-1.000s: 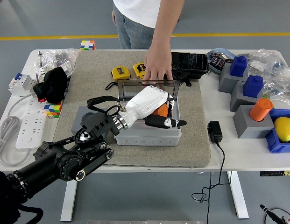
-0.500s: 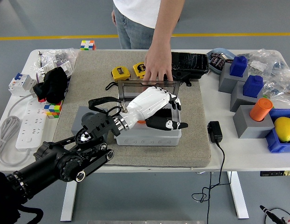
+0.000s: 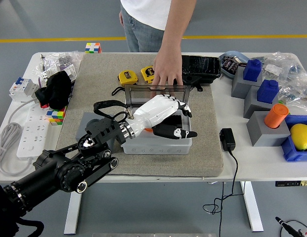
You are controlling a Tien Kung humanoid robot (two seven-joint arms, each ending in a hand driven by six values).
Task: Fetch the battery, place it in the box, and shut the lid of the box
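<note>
Left robot hand (image 3: 165,116), white shell with black fingers, sits at frame centre over the open grey box (image 3: 155,133). Fingers loosely spread, gripping nothing; thumb (image 3: 175,132) points right along the box's near rim, the other fingertips curl down toward the box's far right interior. A second ago an orange battery showed plainly under the palm; half a second ago it had sunk lower. Now only a sliver of the battery (image 3: 149,130) is visible inside the box, just below the wrist, largely hidden by the robot hand. The hand itself has barely moved since the earlier frames.

Black forearm runs from the lower left corner up to the wrist. Right robot hand partly seen at the bottom right corner.

The box's clear lid (image 3: 154,94) stands upright at the far edge, still open. A person's hand (image 3: 167,71) reaches down from the top centre, fingertips on the lid's top edge, unchanged from before.

Box rests on a grey mat (image 3: 202,148) on the white worktop (image 3: 257,163). Behind the lid: two yellow tape measures (image 3: 127,77) and a black pouch (image 3: 200,66). Right of the mat, a black adapter (image 3: 227,139) with cable. Far right: blue blocks on grey stands, an orange cylinder (image 3: 276,116), a yellow fruit (image 3: 301,136). Left side: a white power strip (image 3: 32,129), a black glove (image 3: 58,89), a colour cube (image 3: 56,117).
</note>
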